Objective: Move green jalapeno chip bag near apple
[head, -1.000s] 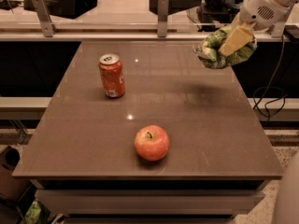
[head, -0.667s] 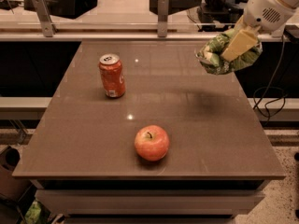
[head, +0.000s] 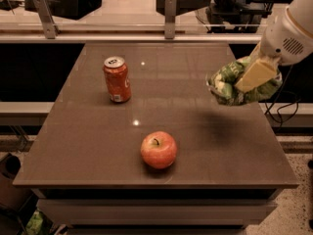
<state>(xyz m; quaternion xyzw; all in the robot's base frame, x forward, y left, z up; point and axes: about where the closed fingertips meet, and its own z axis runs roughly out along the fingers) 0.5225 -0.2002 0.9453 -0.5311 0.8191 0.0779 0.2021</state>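
Crumpled green-and-white foil chip bag (head: 226,82): wrinkly, balled up, held in air over right edge of brown desk (head: 88,146). Tan-fingered tool (head: 255,75) clamped on bag's right side. Round red-orange apple (head: 159,150) well apart, front centre.

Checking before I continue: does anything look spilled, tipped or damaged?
Nothing stands out. The soda can stands upright, the apple sits intact, and the gripper holds the green jalapeno chip bag above the table's right edge.
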